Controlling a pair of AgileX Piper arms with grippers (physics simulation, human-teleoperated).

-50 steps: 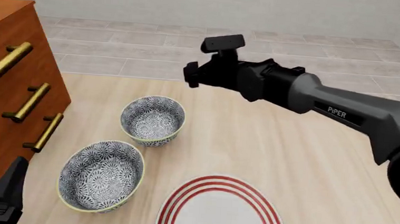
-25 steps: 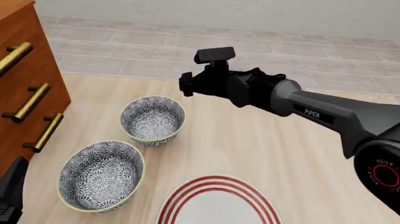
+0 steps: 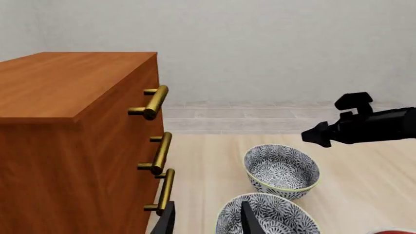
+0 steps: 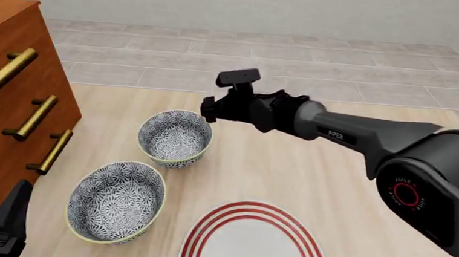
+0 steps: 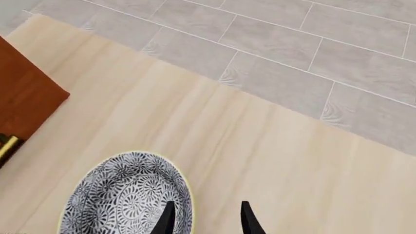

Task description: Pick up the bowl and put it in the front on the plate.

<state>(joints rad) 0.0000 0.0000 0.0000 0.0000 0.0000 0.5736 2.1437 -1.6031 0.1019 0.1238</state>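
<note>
From the left wrist, the left claw (image 3: 208, 218) is open with a wide gap and sits low by the wooden drawers (image 3: 71, 146). The other bowl (image 3: 270, 219) is just past its fingers, and the bowl (image 3: 281, 168) is a bit farther off. The right claw (image 3: 318, 138) hangs in the air just past the bowl's far right side. From the front, the bowl (image 4: 175, 137) stands upright on the table (image 4: 346, 191), left of the middle. The right claw (image 4: 208, 107) is above its far right rim, so the bowl lies just down and left of it. The bowl is round, so it has no long side to line up with. I think the right arm is the one going for it. The other bowl (image 4: 116, 200) is nearer and close beside it, but not touching. The plate (image 4: 254, 245) is near and to the right, with bare table between. The drawers (image 4: 13, 107) stand to the left, apart from the bowl. From the right wrist, the right claw (image 5: 206, 219) is open and holds nothing. One finger is over the right rim of the bowl (image 5: 126, 200). Nothing is in the way
</note>
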